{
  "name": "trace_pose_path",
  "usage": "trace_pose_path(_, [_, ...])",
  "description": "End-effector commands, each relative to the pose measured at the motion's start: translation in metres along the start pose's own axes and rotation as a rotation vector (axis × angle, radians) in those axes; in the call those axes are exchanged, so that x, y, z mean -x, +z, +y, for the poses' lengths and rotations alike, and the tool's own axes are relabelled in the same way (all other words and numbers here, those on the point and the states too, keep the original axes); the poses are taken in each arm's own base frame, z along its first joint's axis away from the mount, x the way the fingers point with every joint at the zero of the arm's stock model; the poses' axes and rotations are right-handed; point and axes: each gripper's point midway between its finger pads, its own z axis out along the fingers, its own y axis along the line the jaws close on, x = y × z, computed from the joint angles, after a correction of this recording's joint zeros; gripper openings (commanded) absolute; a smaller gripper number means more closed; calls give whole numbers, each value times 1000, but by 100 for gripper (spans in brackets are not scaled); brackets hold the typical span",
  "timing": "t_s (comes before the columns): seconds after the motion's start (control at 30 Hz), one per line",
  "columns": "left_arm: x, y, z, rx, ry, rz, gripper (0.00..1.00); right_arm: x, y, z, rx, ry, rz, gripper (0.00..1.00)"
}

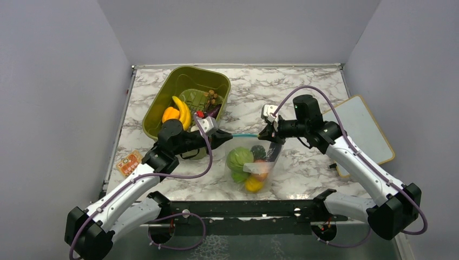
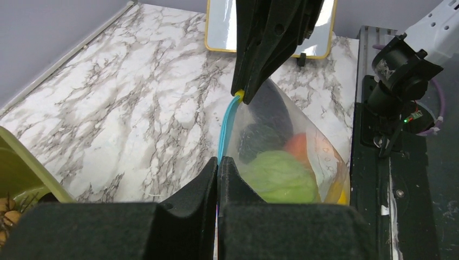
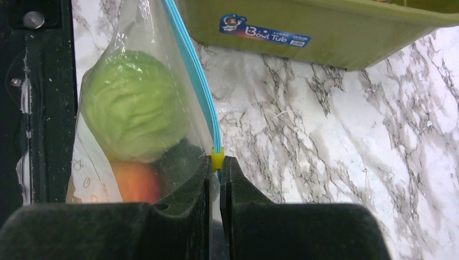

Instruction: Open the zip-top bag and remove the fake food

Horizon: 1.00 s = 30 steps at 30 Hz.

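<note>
The clear zip-top bag (image 1: 250, 165) hangs between both arms above the marble table, its blue zipper strip (image 1: 246, 135) stretched level. My left gripper (image 1: 226, 136) is shut on the strip's left end (image 2: 218, 161). My right gripper (image 1: 266, 134) is shut on the yellow slider (image 3: 217, 158) partway along the strip. The fake food is inside the bag: a green cabbage (image 3: 132, 105), a peach-orange fruit (image 3: 138, 181), a dark piece (image 2: 260, 138) and a yellow piece (image 1: 253, 184). The strip (image 3: 192, 70) looks zipped along its length.
An olive-green tub (image 1: 187, 78) stands behind the left gripper, holding a banana bunch (image 1: 183, 111) and an orange pepper (image 1: 170, 114). A yellow-framed white board (image 1: 362, 124) lies at the right. A small orange packet (image 1: 129, 162) sits at the table's left edge.
</note>
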Motion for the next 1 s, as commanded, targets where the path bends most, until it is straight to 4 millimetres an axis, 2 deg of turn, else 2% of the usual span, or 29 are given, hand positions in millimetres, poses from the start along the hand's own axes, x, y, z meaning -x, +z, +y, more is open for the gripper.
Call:
trace_pose_path(0.0, [47,-9,16,106,106,-104,0,-15,-17,-8,-58,21,96,1])
trace_pose_path(0.2, [53,-16,25,175,120,-122,0,-44,-28,-10,-99,59,198,1])
trace_pose_path(0.5, [58,-29,40,297,135,-137,0,-48,-42,-11,-136,77,237,1])
trace_pose_path(0.73, [58,-45,53,414,135,-146,0,-64,-54,-8,-189,85,290,1])
trace_pose_path(0.97, [54,-56,56,462,134,-152,0,-74,-67,-7,-232,91,351,1])
